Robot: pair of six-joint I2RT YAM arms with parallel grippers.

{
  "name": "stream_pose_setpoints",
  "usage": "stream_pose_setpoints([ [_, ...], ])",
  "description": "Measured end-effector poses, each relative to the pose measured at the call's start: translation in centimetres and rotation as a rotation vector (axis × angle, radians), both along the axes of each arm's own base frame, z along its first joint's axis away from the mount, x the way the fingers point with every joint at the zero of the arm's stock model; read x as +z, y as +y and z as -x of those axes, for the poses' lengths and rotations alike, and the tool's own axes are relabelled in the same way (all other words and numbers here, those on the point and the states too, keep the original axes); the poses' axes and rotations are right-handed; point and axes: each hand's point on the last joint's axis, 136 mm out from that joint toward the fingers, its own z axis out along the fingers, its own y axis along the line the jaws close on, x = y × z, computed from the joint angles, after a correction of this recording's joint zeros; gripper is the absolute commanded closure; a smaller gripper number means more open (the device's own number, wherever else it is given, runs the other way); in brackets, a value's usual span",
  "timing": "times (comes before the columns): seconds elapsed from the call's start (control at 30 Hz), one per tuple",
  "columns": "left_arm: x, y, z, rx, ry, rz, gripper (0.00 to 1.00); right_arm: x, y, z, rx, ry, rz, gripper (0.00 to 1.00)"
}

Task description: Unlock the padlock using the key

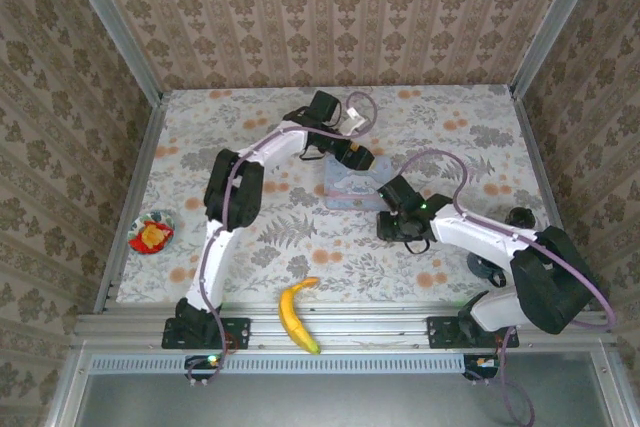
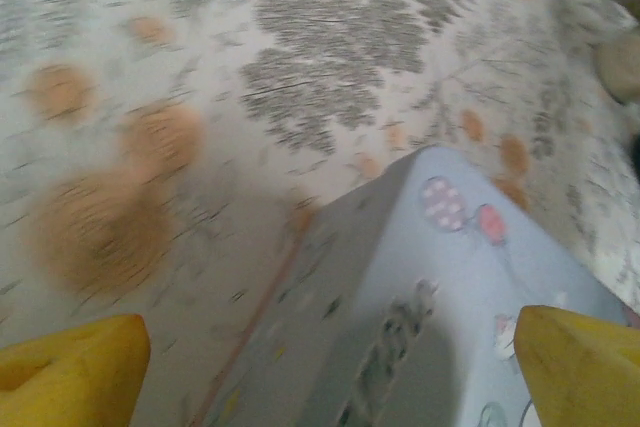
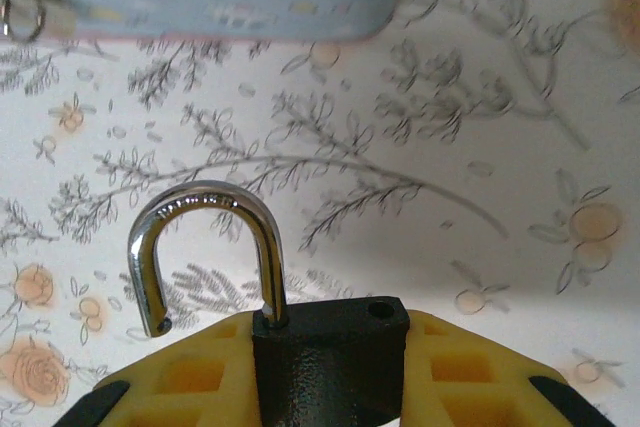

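Looking down from above, we see both arms reaching to the middle of the desk [image 1: 300,237], where a pale blue tin [image 1: 350,187] lies. The left pincer [image 1: 358,159] hangs over the tin's far side, and the right pincer [image 1: 390,219] sits just beside its near right corner. A banana [image 1: 298,315] lies at the desk's near edge and a small dish [image 1: 153,232] by the left edge, both well apart from the pincers. From up there we cannot make out what the right pincer holds. Its wrist camera settles it: the yellow fingers [image 3: 180,382] clamp the dark body of the padlock [image 3: 330,352], which stands upright with its shackle [image 3: 200,212] swung open and one end free. A small metal ring [image 3: 20,12] is fixed to the tin beyond. The left wrist camera, though blurred, shows its yellow fingertips [image 2: 70,367] spread wide above the tin, gripping nothing.
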Motion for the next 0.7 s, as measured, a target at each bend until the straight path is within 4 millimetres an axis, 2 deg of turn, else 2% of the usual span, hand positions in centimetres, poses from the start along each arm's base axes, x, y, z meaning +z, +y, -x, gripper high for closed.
stream_pose_setpoints([
  [0.07, 1.3, 1.5, -0.8, 0.085, -0.043, -0.022, 0.02, -0.1, 0.5, 0.4, 0.005, 0.007, -0.004, 0.96],
  [0.2, 6.0, 5.2, -1.9, 0.273, -0.149, -0.007, 0.00, -1.0, 1.0, 1.1, 0.009, 0.038, 0.009, 0.92],
  [0.3, 9.4, 8.2, -1.6, 0.399, -0.208, 0.027, 0.00, -2.5, 1.0, 1.6, 0.006, 0.084, 0.039, 0.89],
  [0.37, 10.7, 10.3, -1.0, 0.481, -0.233, 0.045, 0.00, -3.2, 1.1, 1.8, 0.007, 0.107, 0.056, 0.86],
  [0.47, 11.0, 13.7, 0.5, 0.599, -0.241, 0.044, 0.00, -3.2, 1.5, 1.6, 0.012, 0.108, 0.068, 0.76],
  [0.57, 10.1, 16.8, 2.3, 0.697, -0.236, 0.015, 0.00, -3.3, 1.5, 1.6, 0.012, 0.116, 0.089, 0.58],
  [0.7, 9.2, 20.8, 5.1, 0.822, -0.251, -0.040, 0.00, -3.2, 2.0, 1.6, 0.029, 0.110, 0.089, 0.42],
])
